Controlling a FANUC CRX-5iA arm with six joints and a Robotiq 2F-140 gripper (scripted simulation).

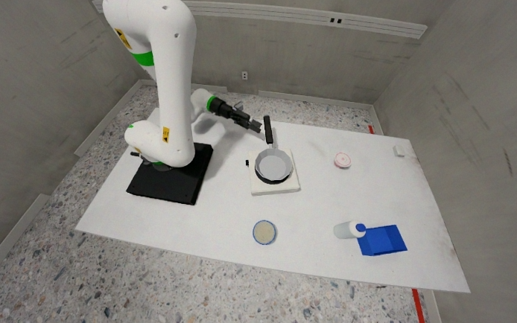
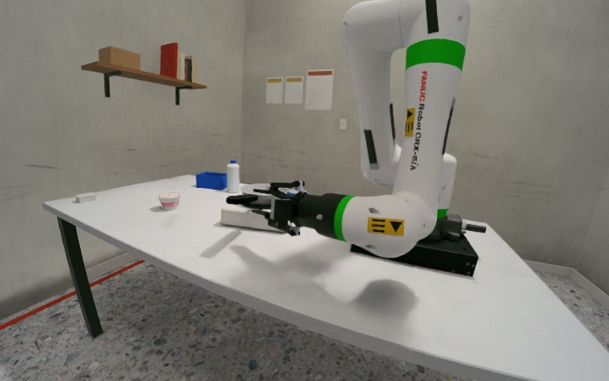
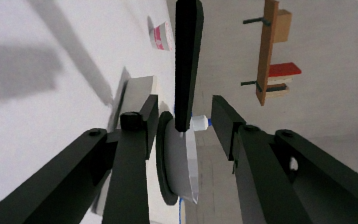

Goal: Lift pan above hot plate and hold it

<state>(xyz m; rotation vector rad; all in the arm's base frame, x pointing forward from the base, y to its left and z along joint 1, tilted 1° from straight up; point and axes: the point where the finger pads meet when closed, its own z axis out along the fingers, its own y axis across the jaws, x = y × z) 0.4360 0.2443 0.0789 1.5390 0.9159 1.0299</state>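
Observation:
The grey pan (image 1: 273,165) sits on the white hot plate (image 1: 263,187) at the middle of the table. Its black handle (image 1: 268,129) points toward the far edge. My gripper (image 1: 255,125) is level with the handle and just to its left, lying nearly flat. In the wrist view the handle (image 3: 187,60) runs between the two fingers with a gap on each side, and the pan bowl (image 3: 177,160) lies beyond. The gripper is partly open and touches nothing. In the side view the gripper (image 2: 265,203) is beside the handle (image 2: 242,198).
A pink-and-white bowl (image 1: 342,159) stands right of the hot plate. A blue-rimmed plate (image 1: 264,231), a standing white bottle (image 1: 349,229) and a blue bin (image 1: 381,240) are near the front. A small white block (image 1: 398,150) is far right. My base (image 1: 167,178) is left.

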